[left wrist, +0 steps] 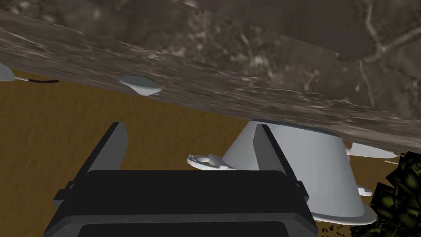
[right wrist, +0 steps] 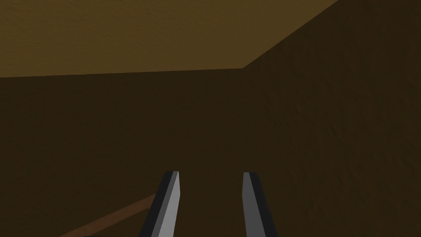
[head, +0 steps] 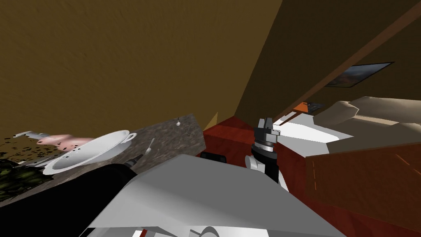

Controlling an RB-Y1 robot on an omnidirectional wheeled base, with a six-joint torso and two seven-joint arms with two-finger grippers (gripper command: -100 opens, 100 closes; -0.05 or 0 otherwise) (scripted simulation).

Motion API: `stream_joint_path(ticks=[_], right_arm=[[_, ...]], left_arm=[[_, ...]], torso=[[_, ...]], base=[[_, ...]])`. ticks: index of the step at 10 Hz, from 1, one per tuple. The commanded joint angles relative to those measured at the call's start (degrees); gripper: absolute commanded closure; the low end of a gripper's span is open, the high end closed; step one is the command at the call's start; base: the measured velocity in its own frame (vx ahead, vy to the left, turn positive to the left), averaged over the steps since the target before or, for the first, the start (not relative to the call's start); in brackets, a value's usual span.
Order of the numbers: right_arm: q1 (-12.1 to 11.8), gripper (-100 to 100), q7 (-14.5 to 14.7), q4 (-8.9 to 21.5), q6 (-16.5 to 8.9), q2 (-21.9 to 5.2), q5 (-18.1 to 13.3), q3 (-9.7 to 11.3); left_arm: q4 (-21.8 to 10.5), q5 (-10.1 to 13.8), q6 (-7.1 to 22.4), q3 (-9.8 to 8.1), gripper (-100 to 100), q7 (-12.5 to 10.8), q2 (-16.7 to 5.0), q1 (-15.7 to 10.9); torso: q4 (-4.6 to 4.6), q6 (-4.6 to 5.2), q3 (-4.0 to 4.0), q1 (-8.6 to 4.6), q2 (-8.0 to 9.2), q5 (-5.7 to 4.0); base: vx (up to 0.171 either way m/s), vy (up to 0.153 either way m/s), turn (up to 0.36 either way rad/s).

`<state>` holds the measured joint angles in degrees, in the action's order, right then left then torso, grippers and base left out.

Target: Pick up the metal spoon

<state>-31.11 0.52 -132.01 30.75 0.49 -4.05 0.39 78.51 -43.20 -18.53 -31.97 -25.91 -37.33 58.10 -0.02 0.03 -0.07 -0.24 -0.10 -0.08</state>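
**Spoon (head: 149, 146) loose on the counter (head: 181, 135), nothing gripped**

You have the spoon, light grey, lying flat on the dark mottled counter. It is between a white bowl (head: 88, 152) and a small white round-ended thing (head: 178, 122) farther along. It is near the bowl's loop handle (head: 130, 136) but not touching it.

Your left gripper (left wrist: 188, 126) is low at the counter's near edge, fingers wide apart with nothing between them. In the left wrist view the spoon (left wrist: 140, 85) lies beyond the fingertips and apart from them. It is off toward the finger farther from the bowl. The other finger stands in front of the bowl's wall.

Your right gripper (head: 269, 122) is up over the red floor (head: 230, 140), well apart from the counter. Its fingers have a narrow gap and hold nothing.

Behind the bowl there is a pink thing (head: 61, 140). A dark green speckled mass (head: 12, 177) sits at the counter's left end. A brown wall (head: 123, 61) runs behind the counter.
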Motion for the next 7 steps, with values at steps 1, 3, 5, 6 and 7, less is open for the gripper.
stream_joint_path(ticks=[1, 3, 5, 6, 7], right_arm=[[0.0, 0, 0.0, 0.0, 0.0, 0.0, 0.0, 0.0], [0.0, 0, 0.0, 0.0, 0.0, 0.0, 0.0, 0.0], [0.0, 0, 0.0, 0.0, 0.0, 0.0, 0.0, 0.0], [0.0, 0, 0.0, 0.0, 0.0, 0.0, 0.0, 0.0], [0.0, 0, 0.0, 0.0, 0.0, 0.0, 0.0, 0.0]], left_arm=[[-1.6, -0.4, 0.3, 0.68, -100, -2.6, -2.2, 1.7], [-4.1, -0.7, 0.3, 1.76, -100, -5.0, -4.5, 2.7], [-6.1, -0.8, 0.4, 2.98, -100, -7.0, -6.5, 3.5], [-7.6, -0.7, 0.4, 4.12, -100, -8.6, -7.9, 4.1], [-8.5, -0.5, 0.3, 4.98, -100, -9.6, -8.8, 4.4]], torso=[[0.00, 0.00, 0.00, 0.00, 0.00, 0.00], [-0.02, -0.02, -0.05, 0.00, -0.08, -0.01], [-0.01, -0.04, -0.02, 0.05, -0.04, 0.00], [0.00, -0.04, 0.01, 0.11, 0.02, 0.02], [0.00, -0.02, 0.02, 0.15, 0.03, 0.03]], base=[[0.074, -0.060, -0.182], [0.094, -0.051, -0.181], [0.068, -0.028, -0.130], [0.061, -0.010, -0.211], [0.076, 0.002, -0.190]])
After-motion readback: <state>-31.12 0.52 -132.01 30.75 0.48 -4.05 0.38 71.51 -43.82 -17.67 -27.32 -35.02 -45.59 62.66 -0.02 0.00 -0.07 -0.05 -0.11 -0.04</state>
